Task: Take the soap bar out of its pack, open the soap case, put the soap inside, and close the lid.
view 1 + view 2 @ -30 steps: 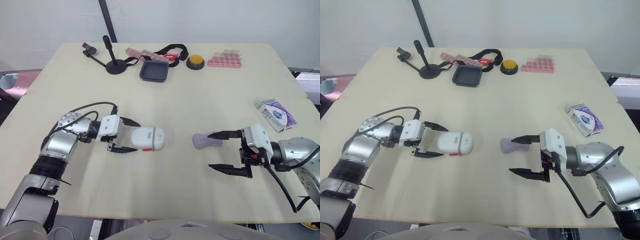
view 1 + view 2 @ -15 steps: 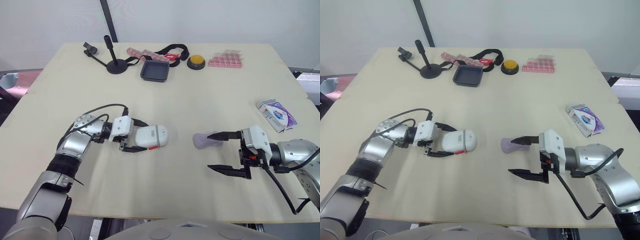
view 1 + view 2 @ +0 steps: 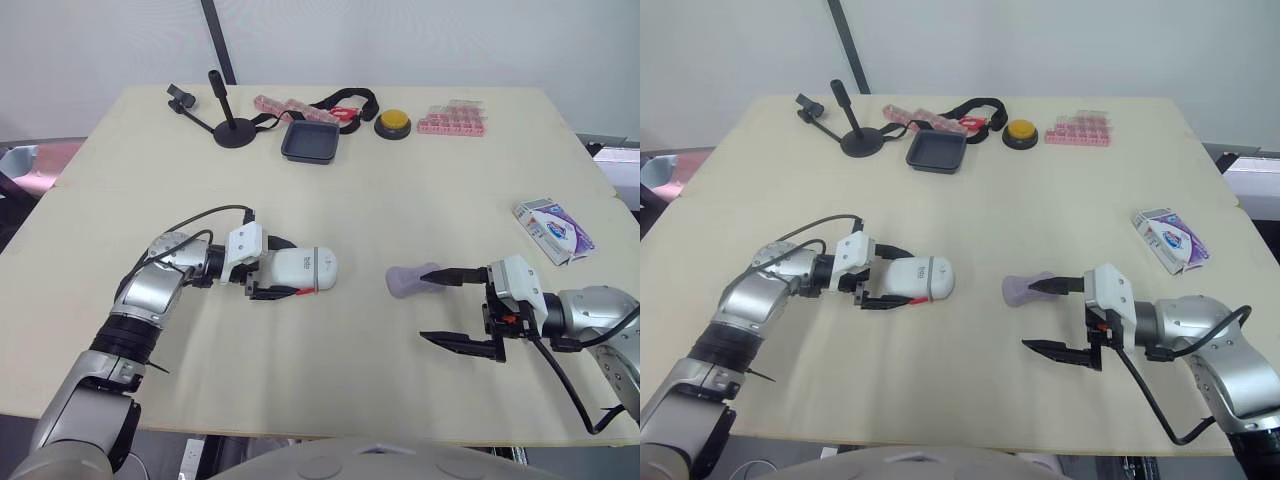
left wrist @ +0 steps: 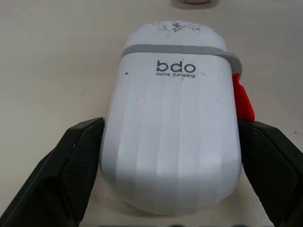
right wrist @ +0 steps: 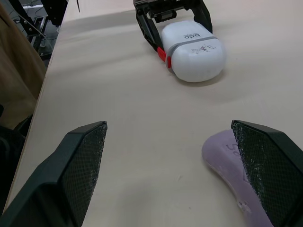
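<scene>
Soap case (image 3: 303,269): lies flat on the tabletop (image 3: 400,190), left of centre. Its long axis runs left to right, the banded lid end pointing right toward the soap bar (image 3: 410,281), with the red latch (image 3: 306,291) on the near side. I have the left gripper (image 3: 285,269) closed on its two long flanks. I judge it a light, stiff, slick shell, best held behind the lid seam. The bar lies right of centre, unwrapped, probably firm and slippery. The right gripper (image 3: 428,306) stands wide, its far finger at the bar; contact uncertain.
</scene>
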Available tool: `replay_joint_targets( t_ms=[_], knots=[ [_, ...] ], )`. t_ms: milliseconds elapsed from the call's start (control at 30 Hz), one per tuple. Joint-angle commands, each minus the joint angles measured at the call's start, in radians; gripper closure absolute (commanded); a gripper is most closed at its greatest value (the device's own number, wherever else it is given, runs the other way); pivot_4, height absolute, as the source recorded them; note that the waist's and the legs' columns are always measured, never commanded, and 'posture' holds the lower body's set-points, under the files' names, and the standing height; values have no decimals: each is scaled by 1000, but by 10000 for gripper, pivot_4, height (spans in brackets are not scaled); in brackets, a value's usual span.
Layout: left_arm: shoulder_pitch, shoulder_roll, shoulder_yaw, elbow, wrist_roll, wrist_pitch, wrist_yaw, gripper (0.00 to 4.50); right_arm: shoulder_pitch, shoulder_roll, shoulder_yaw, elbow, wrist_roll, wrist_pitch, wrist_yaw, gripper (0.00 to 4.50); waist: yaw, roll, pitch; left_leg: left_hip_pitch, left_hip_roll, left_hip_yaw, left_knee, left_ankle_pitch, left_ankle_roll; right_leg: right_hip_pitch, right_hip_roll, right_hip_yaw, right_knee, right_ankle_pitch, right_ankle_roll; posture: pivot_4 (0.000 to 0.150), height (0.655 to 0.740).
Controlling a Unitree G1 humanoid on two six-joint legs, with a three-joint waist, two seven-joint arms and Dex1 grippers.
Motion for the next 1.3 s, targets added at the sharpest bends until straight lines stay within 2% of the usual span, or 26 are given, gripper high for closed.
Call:
replay_joint_targets(
  t_ms=[33,400,700,833,1067,1167,1233,1300],
  knots=[
    [1,11,13,-30,-13,-19,-15,0,-2,0,-29,-3,14,-16,7,116,0,0,0,0,0,0,0,0,0,0,0,0,0,0,0,1500,7400],
    [-9,4,10,1,4,-60,-12,0,119,70,-235,225,33,-245,93,116,-4,-1,0,-1,0,0,1,-1,1,0,-1,-1,-1,0,0,1500,7400],
    [-26,-1,5,20,2,-70,-22,0,147,70,-246,258,23,-319,139,116,-2,-1,0,-1,0,-1,1,-1,1,2,-1,-1,-2,0,0,1500,7400],
    [-31,-4,2,29,8,-90,-24,10190,156,71,-237,252,20,-323,138,0,-1,-1,0,-1,0,-1,1,-1,1,2,-1,-1,-2,0,0,1500,7400],
    [-39,-4,-2,49,23,-124,-14,10233,169,61,-232,249,13,-317,141,0,-1,-1,0,-1,0,-1,1,-1,1,2,-1,-1,-3,0,0,1500,7400],
    [-44,-7,3,57,31,-171,-6,10233,173,37,-221,227,3,-281,134,0,-1,-1,0,-1,0,-1,1,-1,1,2,-1,-1,-3,0,0,1500,7400],
    [-50,-15,15,61,30,-238,2,10233,172,-13,-208,171,25,-131,79,0,-1,0,0,-1,0,-1,1,-1,1,3,-1,-1,-3,0,0,1500,7400],
    [-57,-23,28,53,18,-290,7,10233,145,-69,-216,63,173,108,-14,0,0,0,0,0,-1,-1,1,-1,1,4,-1,-1,-4,0,0,1500,7400]
  ],
)
